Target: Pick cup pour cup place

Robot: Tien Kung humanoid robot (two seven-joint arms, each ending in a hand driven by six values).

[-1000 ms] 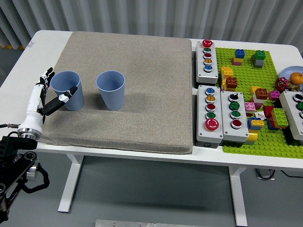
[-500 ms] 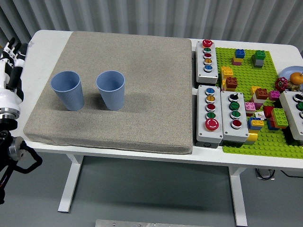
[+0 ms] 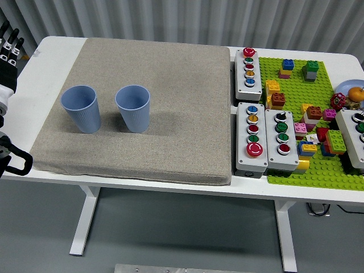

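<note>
Two light blue ribbed cups stand upright side by side on the left half of the grey mat (image 3: pixel 165 114): the left cup (image 3: pixel 81 108) and the right cup (image 3: pixel 133 108). Both look empty from here. My left hand (image 3: pixel 8 50) is at the picture's far left edge, well clear of the cups, its fingers straight and spread, holding nothing. Most of its arm is cut off by the frame. My right arm does not show.
Right of the mat lie three grey button boxes (image 3: pixel 248 73), (image 3: pixel 251 137), (image 3: pixel 281 139) and a green brick baseplate (image 3: pixel 318 170) with several loose bricks. A fourth box (image 3: pixel 354 136) and a plate with fruit (image 3: pixel 350 94) sit at the right edge.
My left hand has let go of the left cup and drawn back leftwards and up, from beside the cup to the frame's edge. The cups have not moved.
</note>
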